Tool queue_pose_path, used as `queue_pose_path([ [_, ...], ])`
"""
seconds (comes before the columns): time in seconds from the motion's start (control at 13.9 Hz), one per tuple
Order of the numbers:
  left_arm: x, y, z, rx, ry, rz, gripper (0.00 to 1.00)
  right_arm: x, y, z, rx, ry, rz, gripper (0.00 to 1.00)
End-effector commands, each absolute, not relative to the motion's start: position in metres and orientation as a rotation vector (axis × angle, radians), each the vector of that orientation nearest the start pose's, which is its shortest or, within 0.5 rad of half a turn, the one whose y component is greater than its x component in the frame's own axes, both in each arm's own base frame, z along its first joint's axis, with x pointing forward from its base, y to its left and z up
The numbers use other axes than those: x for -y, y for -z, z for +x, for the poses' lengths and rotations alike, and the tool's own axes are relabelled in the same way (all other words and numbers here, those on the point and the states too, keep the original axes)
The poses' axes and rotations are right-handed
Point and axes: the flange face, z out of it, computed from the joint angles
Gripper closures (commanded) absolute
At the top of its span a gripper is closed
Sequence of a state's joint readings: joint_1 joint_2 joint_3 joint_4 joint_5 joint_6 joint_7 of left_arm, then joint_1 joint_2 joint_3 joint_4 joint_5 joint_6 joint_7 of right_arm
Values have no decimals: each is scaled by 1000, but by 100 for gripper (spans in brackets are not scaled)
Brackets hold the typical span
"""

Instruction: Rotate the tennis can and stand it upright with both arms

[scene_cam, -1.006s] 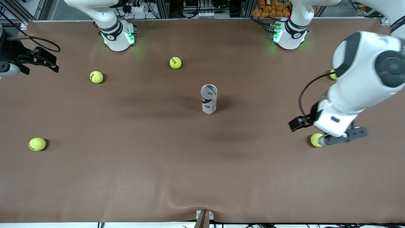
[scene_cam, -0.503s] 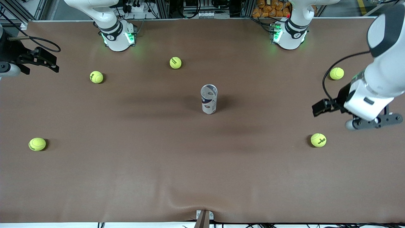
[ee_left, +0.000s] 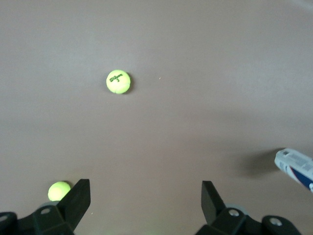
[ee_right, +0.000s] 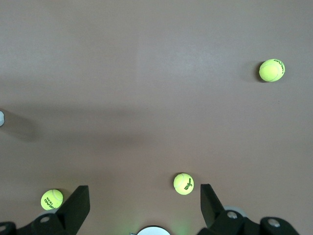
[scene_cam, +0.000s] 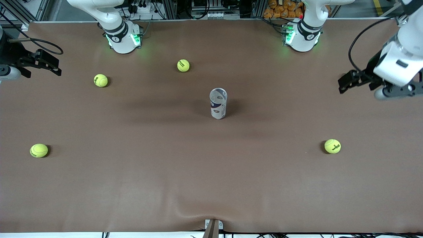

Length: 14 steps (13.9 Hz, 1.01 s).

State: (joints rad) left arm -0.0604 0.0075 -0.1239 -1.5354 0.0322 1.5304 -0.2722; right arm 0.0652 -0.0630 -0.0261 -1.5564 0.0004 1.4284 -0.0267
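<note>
The tennis can (scene_cam: pixel 218 103) stands upright in the middle of the table, open silver rim up, with a white and navy label. Its edge shows in the left wrist view (ee_left: pixel 296 168) and barely in the right wrist view (ee_right: pixel 1 118). My left gripper (scene_cam: pixel 395 92) hangs in the air over the left arm's end of the table, well away from the can; the left wrist view shows it (ee_left: pixel 144 191) open and empty. My right gripper (scene_cam: pixel 8 72) waits at the right arm's end of the table, open and empty (ee_right: pixel 144 191).
Yellow tennis balls lie scattered on the brown table: two (scene_cam: pixel 100 80) (scene_cam: pixel 183 65) near the right arm's base, one (scene_cam: pixel 39 150) nearer the front camera at that end, one (scene_cam: pixel 332 146) toward the left arm's end. A raised fold (scene_cam: pixel 185 211) sits at the front edge.
My left arm has swung away from the can toward its own end of the table and its base, uncovering the nearer ball there and now hiding another. The can and right arm have not moved.
</note>
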Motion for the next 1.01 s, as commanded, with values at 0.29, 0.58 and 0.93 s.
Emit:
queue_pose_path([
  [0.29, 52, -637, 528, 80, -16, -3112, 0, -16, -655, 513, 103, -96, -3123, 0],
  [0.58, 29, -630, 536, 94, -34, -3126, 0, -16, -655, 513, 103, -103, -3122, 0],
  [0.93, 29, -624, 539, 77, -51, -3141, 0, -16, -655, 511, 103, -108, -3122, 0],
])
